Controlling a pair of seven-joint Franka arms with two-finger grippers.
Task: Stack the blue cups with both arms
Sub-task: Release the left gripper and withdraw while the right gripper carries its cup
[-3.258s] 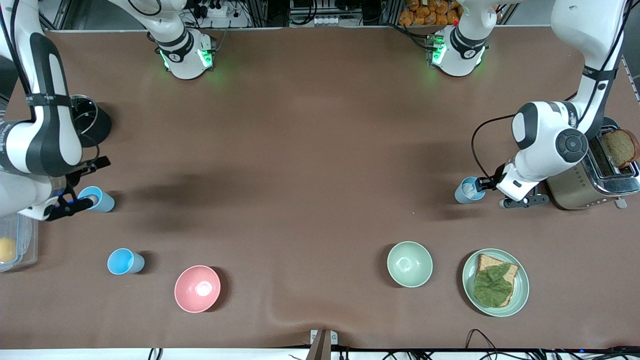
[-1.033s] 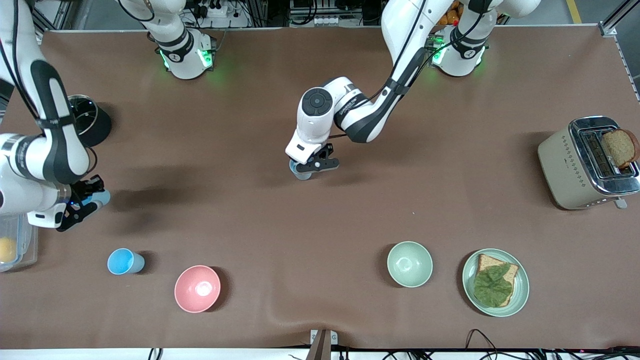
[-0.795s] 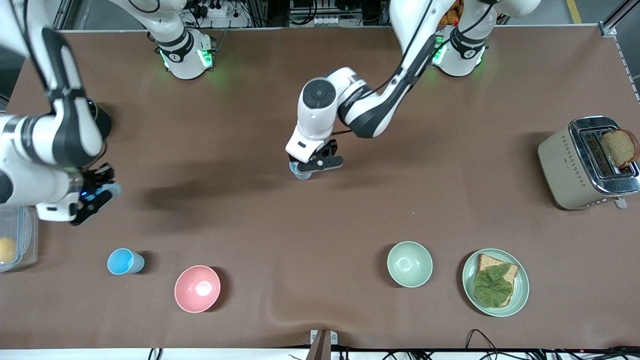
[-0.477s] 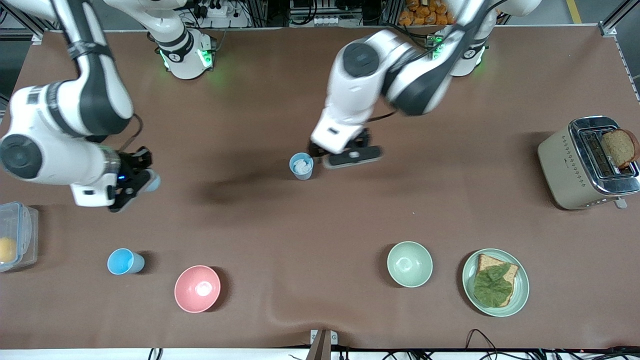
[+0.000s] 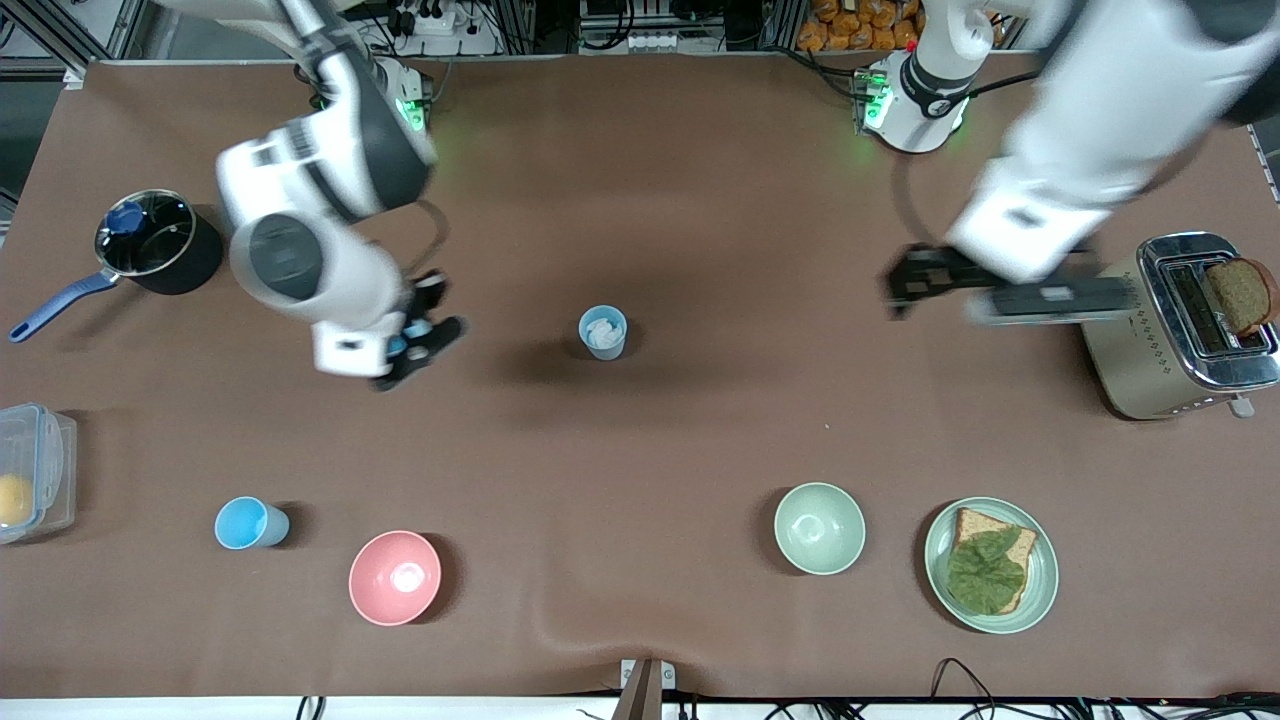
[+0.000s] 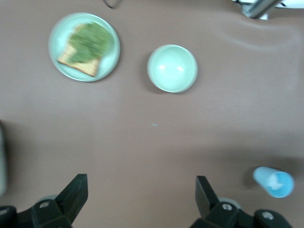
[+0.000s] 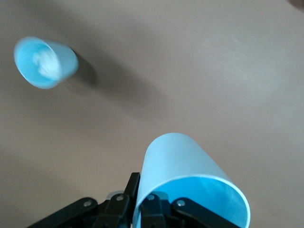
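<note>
Since the earlier frames the left gripper [image 5: 1000, 290] has let go of the small light-blue plastic tumbler [image 5: 603, 332] at the middle of the brown desk [image 5: 700, 450] and swung up over the desk beside the beige toaster [image 5: 1130, 340]; its fingers [image 6: 73, 194] stand wide apart with nothing between them, and that tumbler sits upright, well apart from them. The right gripper [image 5: 415, 340] has travelled from its end of the desk toward the middle, its fingers clamped on a second light-blue tumbler [image 7: 190, 183], mostly hidden in the front view. A third light-blue tumbler [image 5: 248, 523] stands untouched near the pink bowl [image 5: 394, 577]. The left arm is blurred.
</note>
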